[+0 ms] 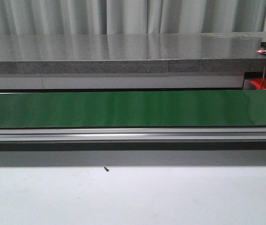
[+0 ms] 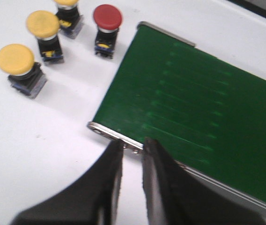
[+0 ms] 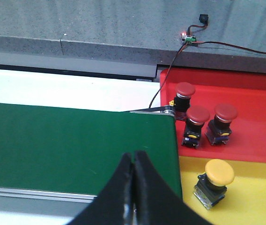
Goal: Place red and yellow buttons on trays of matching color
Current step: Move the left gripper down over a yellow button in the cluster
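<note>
**Beside the belt, buttons stood upright**

On the red tray [image 3: 259, 126] stood three red buttons [image 3: 197, 125], caps up; one yellow button [image 3: 214, 183] sat on the yellow tray [image 3: 259, 197]. Right gripper [image 3: 134, 161] was closed, empty. Left gripper [image 2: 133, 150] stood slightly parted over the belt [image 2: 194, 108] end, near three yellow buttons [image 2: 19, 69] and a red one [image 2: 107, 28].

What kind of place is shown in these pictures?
Probably a robotics lab or test cell set up as a sorting line: a green conveyor belt crosses a white table, with loose push buttons at one end and a red tray at the other.
</note>
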`<act>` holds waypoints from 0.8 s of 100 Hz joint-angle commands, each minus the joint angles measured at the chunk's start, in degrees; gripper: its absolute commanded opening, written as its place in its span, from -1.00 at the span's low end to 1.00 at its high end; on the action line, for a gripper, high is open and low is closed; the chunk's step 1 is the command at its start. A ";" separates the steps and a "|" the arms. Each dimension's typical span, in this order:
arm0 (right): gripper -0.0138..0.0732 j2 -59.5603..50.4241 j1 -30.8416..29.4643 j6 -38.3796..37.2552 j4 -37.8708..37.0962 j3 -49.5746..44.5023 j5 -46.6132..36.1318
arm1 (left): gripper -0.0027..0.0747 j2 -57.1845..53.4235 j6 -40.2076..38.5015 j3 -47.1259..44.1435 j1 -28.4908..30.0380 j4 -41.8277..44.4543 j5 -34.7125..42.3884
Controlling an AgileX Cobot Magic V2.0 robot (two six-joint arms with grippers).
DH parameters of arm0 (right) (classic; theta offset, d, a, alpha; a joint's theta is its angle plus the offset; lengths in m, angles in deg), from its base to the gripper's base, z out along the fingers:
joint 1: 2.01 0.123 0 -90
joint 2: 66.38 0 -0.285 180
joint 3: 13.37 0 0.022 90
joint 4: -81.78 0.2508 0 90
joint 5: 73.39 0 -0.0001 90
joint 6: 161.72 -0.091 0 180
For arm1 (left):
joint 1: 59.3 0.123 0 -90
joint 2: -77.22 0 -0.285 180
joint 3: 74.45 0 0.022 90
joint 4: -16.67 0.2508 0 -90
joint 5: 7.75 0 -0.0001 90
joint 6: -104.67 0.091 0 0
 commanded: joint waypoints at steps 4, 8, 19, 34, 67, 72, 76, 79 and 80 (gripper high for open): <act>-0.96 -0.03 0.02 0.65 0.62 1.46 -4.27 | 0.16 2.48 0.25 2.51 3.79 -0.92 3.04; -0.96 -0.03 0.02 0.65 0.62 1.46 -4.27 | 0.38 3.48 0.25 2.71 4.95 -0.92 3.04; -0.96 -0.03 0.02 0.65 0.62 1.46 -4.27 | 0.79 6.76 0.25 3.86 7.62 -0.92 2.34; -0.96 -0.03 0.02 0.65 0.62 1.46 -4.27 | 0.72 12.27 0.15 6.86 11.05 -1.05 -0.02; -0.96 -0.03 0.02 0.65 0.62 1.46 -4.21 | 0.67 25.08 0.25 16.84 14.58 -0.90 -5.32; -0.96 -0.03 0.02 0.65 0.62 1.46 -4.21 | 0.67 26.70 0.25 18.67 14.58 -0.62 -5.89; -0.96 -0.03 0.02 0.65 0.62 1.46 -4.21 | 0.67 28.11 0.25 20.23 14.58 -0.22 -6.12; -0.96 -0.03 0.02 0.65 0.62 1.46 -4.21 | 0.67 28.95 0.25 21.19 14.58 -0.22 -6.27; -0.96 -0.03 0.02 0.65 0.62 1.46 -4.21 | 0.67 29.17 0.25 21.42 14.48 -0.22 -6.27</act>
